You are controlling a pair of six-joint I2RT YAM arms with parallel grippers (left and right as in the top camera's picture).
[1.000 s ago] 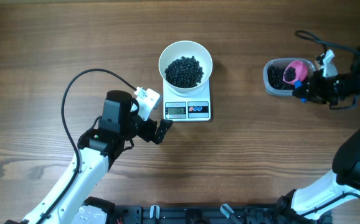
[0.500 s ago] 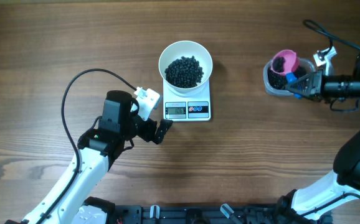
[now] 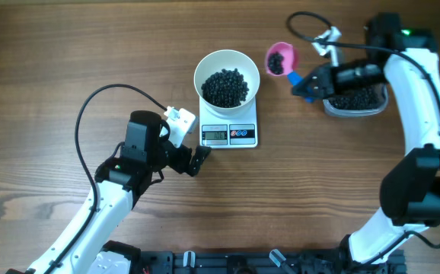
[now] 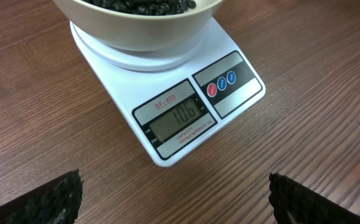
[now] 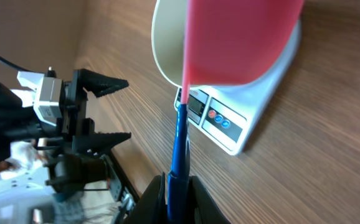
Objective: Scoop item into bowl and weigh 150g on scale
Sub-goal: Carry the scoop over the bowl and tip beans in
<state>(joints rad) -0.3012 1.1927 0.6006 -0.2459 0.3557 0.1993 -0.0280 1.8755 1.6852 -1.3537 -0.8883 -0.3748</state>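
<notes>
The white bowl (image 3: 227, 62) stands on the white scale (image 3: 239, 135) and holds a heap of black beans, the item (image 3: 225, 87). In the left wrist view the scale (image 4: 186, 99) has lit digits on its display, with the bowl (image 4: 136, 28) on top. My left gripper (image 3: 199, 158) rests open just left of the scale's front, its fingers (image 4: 49, 200) wide apart over bare wood. My right gripper (image 3: 305, 84) is shut on the blue handle (image 5: 180, 146) of a pink scoop (image 3: 281, 58). The scoop carries some beans and hovers just right of the bowl.
A clear plastic tub (image 3: 353, 100) of black beans sits at the right, under my right arm. A black cable (image 3: 98, 106) on my left arm loops above the wood left of the scale. The scoop's pink underside (image 5: 236, 37) hides much of the bowl (image 5: 166, 59) in the right wrist view.
My right gripper lifted the scoop out of the tub and carried it left, close to the bowl's right rim. The left arm has stayed still.
</notes>
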